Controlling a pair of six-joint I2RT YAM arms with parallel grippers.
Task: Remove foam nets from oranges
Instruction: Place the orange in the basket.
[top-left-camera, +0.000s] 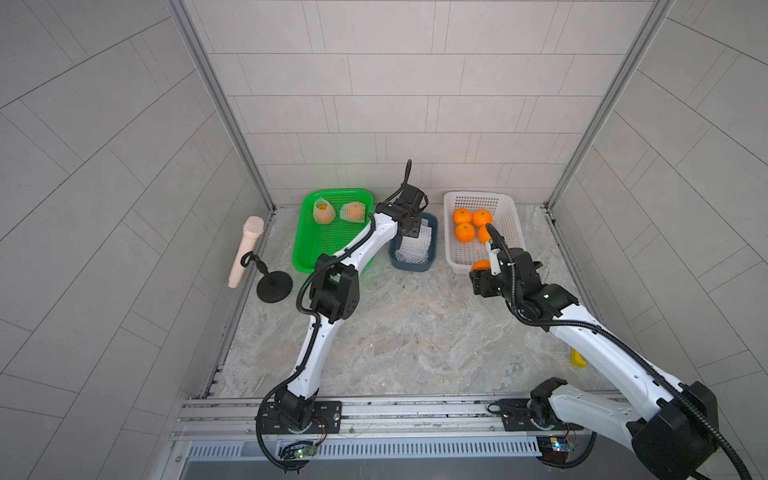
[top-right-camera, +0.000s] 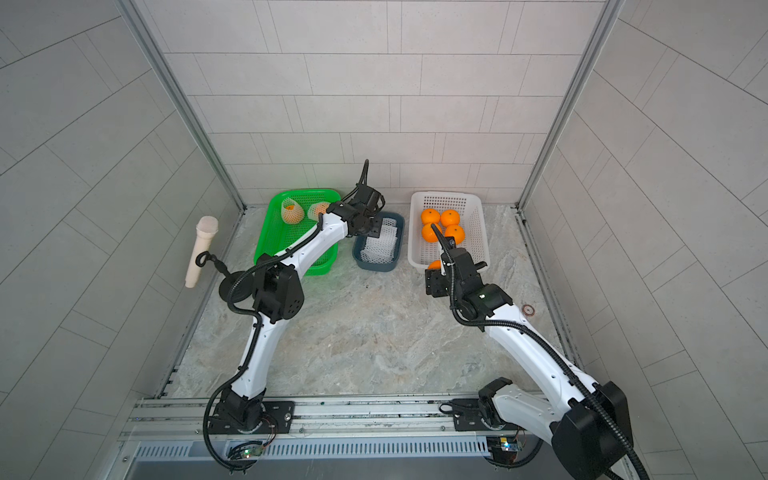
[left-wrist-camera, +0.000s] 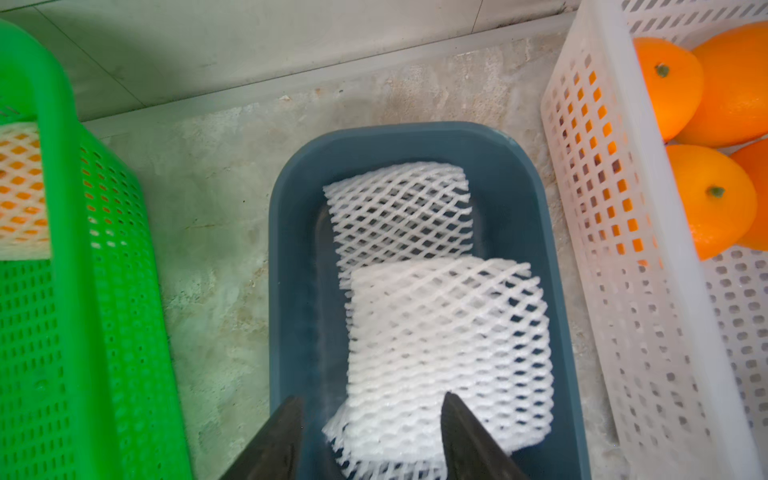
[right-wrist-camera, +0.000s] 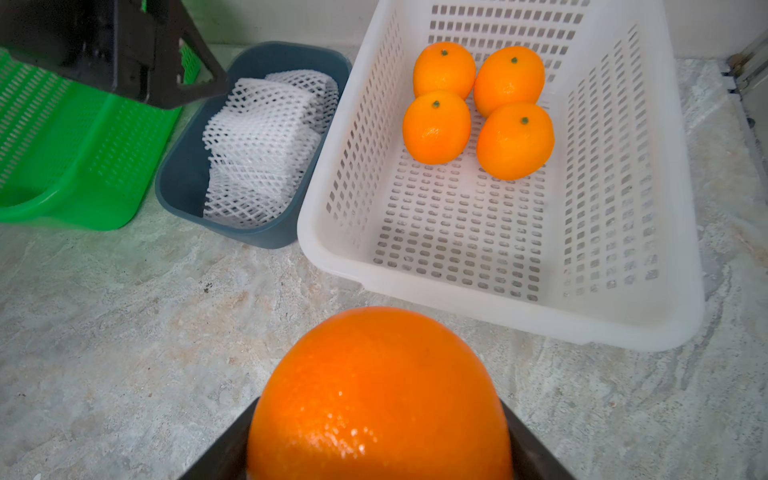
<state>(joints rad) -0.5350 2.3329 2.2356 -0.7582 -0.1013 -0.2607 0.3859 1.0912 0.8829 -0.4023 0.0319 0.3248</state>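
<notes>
Left gripper (left-wrist-camera: 374, 401): your fingers stand apart and hold nothing; they hang over the blue tub.
Blue tub (left-wrist-camera: 286, 249): right under your left gripper; empty foam nets (left-wrist-camera: 449, 332) lie piled in it, one just below the fingertips.
Right gripper (right-wrist-camera: 378, 403): closed tight on one bare orange (right-wrist-camera: 378, 365), held up above the table (right-wrist-camera: 124, 332).
White basket (right-wrist-camera: 498, 320): just ahead of your right gripper; four bare oranges (right-wrist-camera: 436, 129) sit bunched at its far end.
Green basket (top-left-camera: 316, 249): beside your left gripper, on the side away from the white basket; two oranges wrapped in nets (top-left-camera: 323, 212) lie at its far end.
</notes>
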